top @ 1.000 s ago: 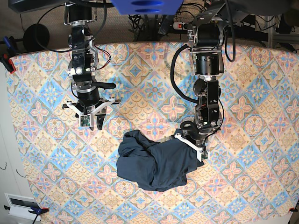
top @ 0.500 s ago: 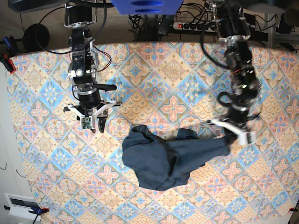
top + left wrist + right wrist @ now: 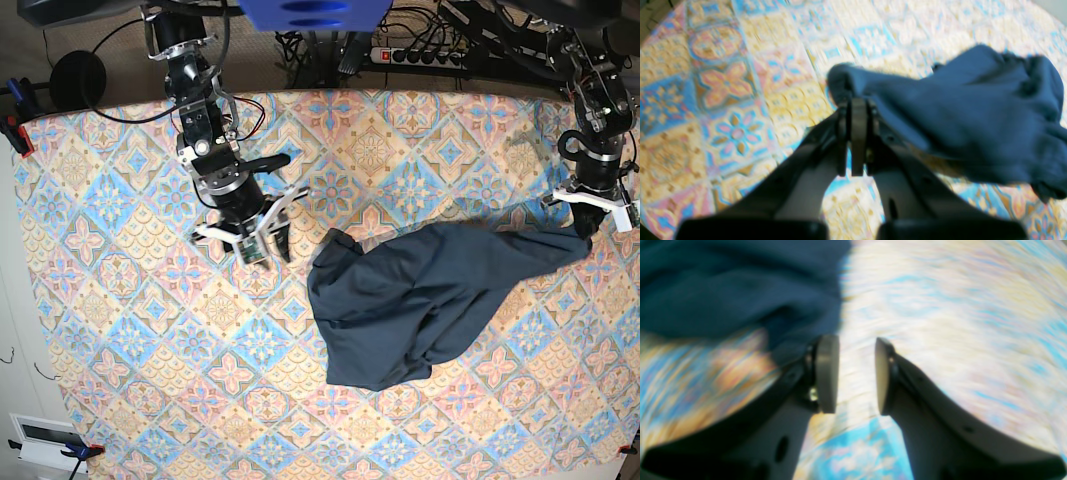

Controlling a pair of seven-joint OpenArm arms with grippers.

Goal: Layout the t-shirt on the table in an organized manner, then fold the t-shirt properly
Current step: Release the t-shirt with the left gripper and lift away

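Since a second ago my left hand [image 3: 585,232] has swept from the middle of the surface [image 3: 120,330] out to its right edge, dragging the t-shirt [image 3: 420,300] with it, so the bundle that sat bunched near the centre is now pulled into a long dark shape reaching right. My right hand [image 3: 262,245] has also shifted, from the left part of the surface toward the middle and tilted on a diagonal. In the left wrist view the left hand [image 3: 858,110] has its pads pressed together, pinching a fold of the t-shirt [image 3: 973,110], which runs off to the right above the patterned cloth. In the right wrist view the right hand [image 3: 856,373] is spread, with bare pattern showing in the gap between the pads and nothing gripped; the t-shirt [image 3: 733,286] lies just beside its left finger, at the upper left of that blurred view. From above, the t-shirt lies right of centre, its wide crumpled end toward the middle and near side, its narrow end at the left hand. The right hand sits just left of the shirt's edge, apart from it.
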